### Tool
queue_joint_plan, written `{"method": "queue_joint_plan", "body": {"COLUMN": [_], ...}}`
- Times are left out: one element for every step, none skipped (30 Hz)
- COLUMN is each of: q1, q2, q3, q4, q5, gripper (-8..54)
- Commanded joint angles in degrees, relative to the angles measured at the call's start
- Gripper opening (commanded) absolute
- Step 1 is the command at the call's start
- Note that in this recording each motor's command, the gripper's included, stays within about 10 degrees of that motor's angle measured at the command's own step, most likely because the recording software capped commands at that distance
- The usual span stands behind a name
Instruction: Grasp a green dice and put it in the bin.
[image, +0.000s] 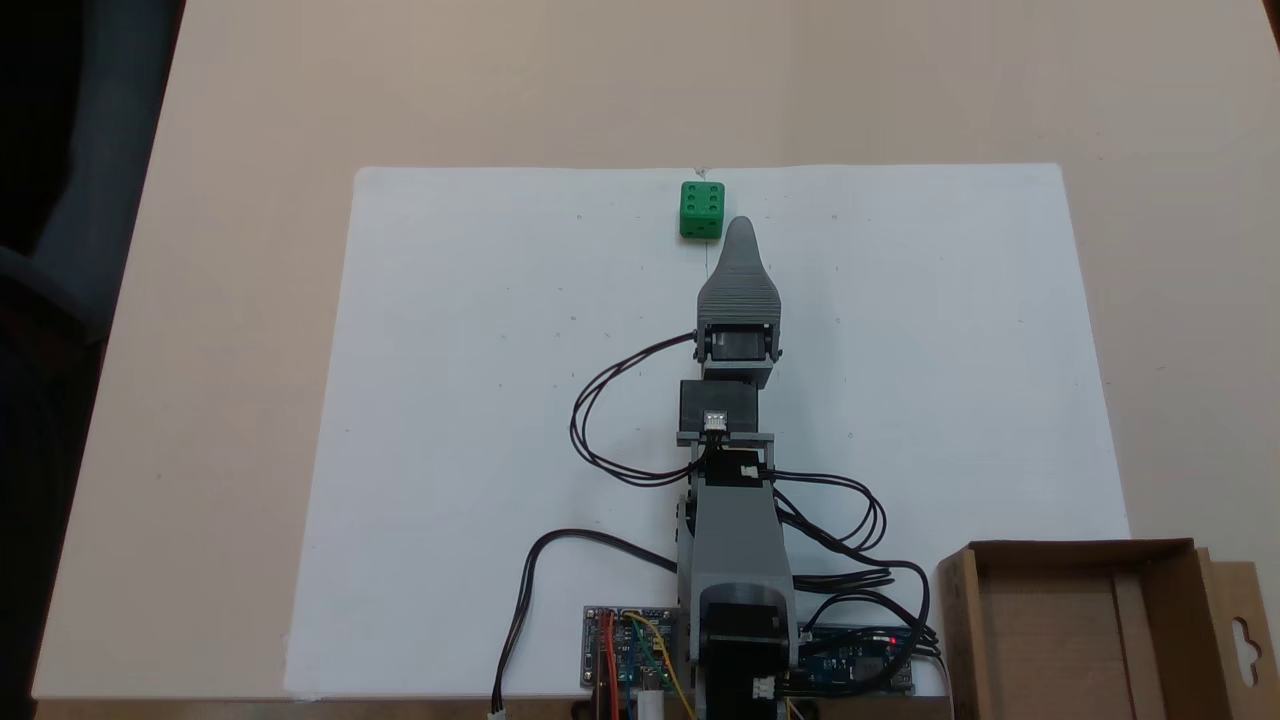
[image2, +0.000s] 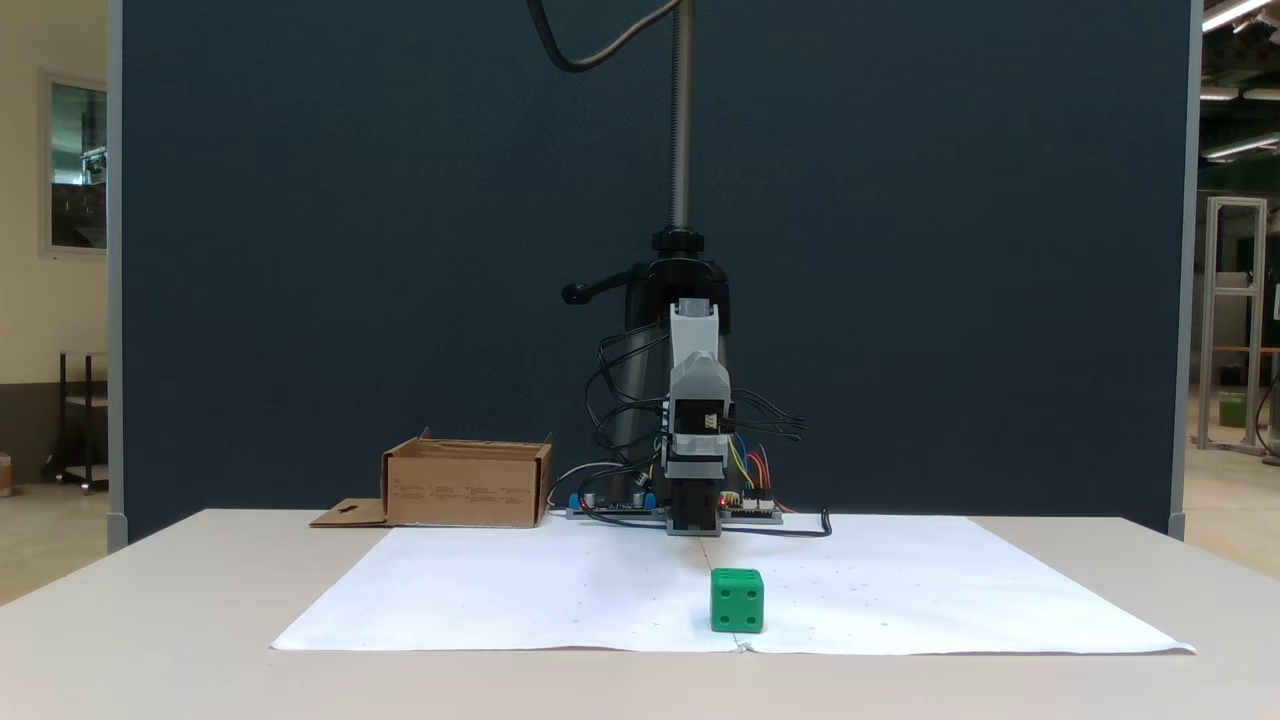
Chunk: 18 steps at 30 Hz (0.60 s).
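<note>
**Green dice loose at far edge of sheet, arm stretched toward it**

Worktop (image: 200, 400), beige, carries everything. Dark blue partition panel (image2: 400, 250) stands behind it in the front-facing fixed view. Large white paper sheet (image: 480, 420) covers the middle of the worktop.

Arm (image: 735, 560): grey and black, base at the near edge of the sheet in the top-down fixed view, stretched out flat and straight along the sheet's centre line. In the front-facing view it looks folded low, pointing toward the camera. Black cables (image: 610, 420) loop off both sides of it. Circuit boards (image: 625, 660) sit on either side of the base, a red LED lit on the right-hand one.

The bin (image: 1085, 640), brown cardboard, open top, sits at the lower right corner of the top-down view, partly on the sheet's corner, its flap with hang-hole cutout on the outer side. It looks empty as far as visible. In the front-facing view it is left of the base, well apart from the dice.

Gripper (image: 741, 228): the fingers lie one over the other from above, one tapered tip showing; cannot tell how wide they stand. Holds nothing.

The green dice (image: 702, 210) rests on the sheet near its far edge, six pips up, just beside the gripper tip, slightly to its left in the top-down view. Nothing lies between them.
</note>
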Motion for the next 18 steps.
{"method": "queue_joint_plan", "body": {"q1": [2.7, 2.7, 2.8, 2.8, 2.7, 2.7, 2.7, 2.8, 2.8, 2.7, 2.7, 2.8, 2.8, 2.7, 2.8, 2.7, 2.7, 2.8], "q2": [6.2, 6.2, 6.3, 6.3, 6.3, 6.2, 6.3, 6.3, 6.3, 6.3, 6.2, 6.2, 6.2, 6.3, 6.3, 6.2, 6.3, 6.3], "q3": [4.2, 4.2, 4.2, 4.2, 4.2, 4.2, 4.2, 4.2, 4.2, 4.2, 4.2, 4.2, 4.2, 4.2, 4.2, 4.2, 4.2, 4.2], "q4": [10.0, 10.7, 14.2, 17.9, 21.9, 25.8, 29.9, 33.4, 35.0, 35.0, 35.0, 35.0, 35.0, 35.0, 35.0, 35.0, 35.0, 35.0], "q5": [-3.4, -3.4, -3.4, -3.4, -3.4, -3.4, -3.4, -3.4, -3.4, -3.4, -3.4, -3.4, -3.4, -3.4, -3.4, -3.4, -3.4, -3.4], "gripper": [44.2, 44.2, 44.2, 44.2, 44.2, 44.2, 44.2, 44.2, 44.2, 44.2, 44.2, 44.2, 44.2, 44.2, 44.2, 44.2, 44.2, 44.2]}}
